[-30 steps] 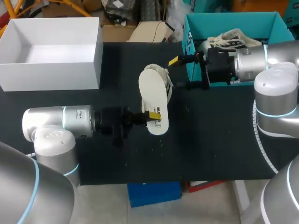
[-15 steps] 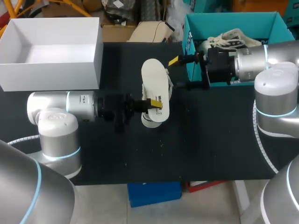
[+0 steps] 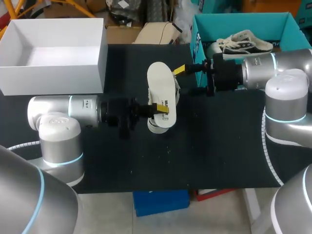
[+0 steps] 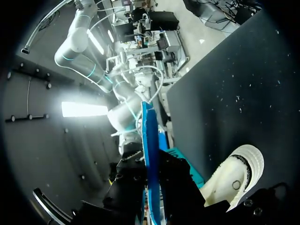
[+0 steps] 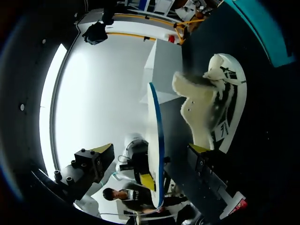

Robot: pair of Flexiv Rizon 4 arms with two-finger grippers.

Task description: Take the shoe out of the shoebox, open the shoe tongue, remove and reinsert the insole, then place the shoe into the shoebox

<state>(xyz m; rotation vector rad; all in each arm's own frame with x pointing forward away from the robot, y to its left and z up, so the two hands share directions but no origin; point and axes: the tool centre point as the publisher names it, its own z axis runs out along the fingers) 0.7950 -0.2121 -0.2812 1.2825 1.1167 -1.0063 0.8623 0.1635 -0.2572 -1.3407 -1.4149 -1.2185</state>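
Left arm [image 3: 73, 114] and right arm [image 3: 258, 70] point inward, level; left end effector [image 3: 160, 108] clamped, right end effector [image 3: 185, 80] spread.

A black table [image 3: 219, 146] bears a white box [image 3: 48, 80] and a teal shoebox [image 3: 197, 44]

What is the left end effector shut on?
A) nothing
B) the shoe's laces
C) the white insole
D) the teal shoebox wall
C: the left end effector pinches one end of the white insole from both sides, while the shoe lies on the table below it.
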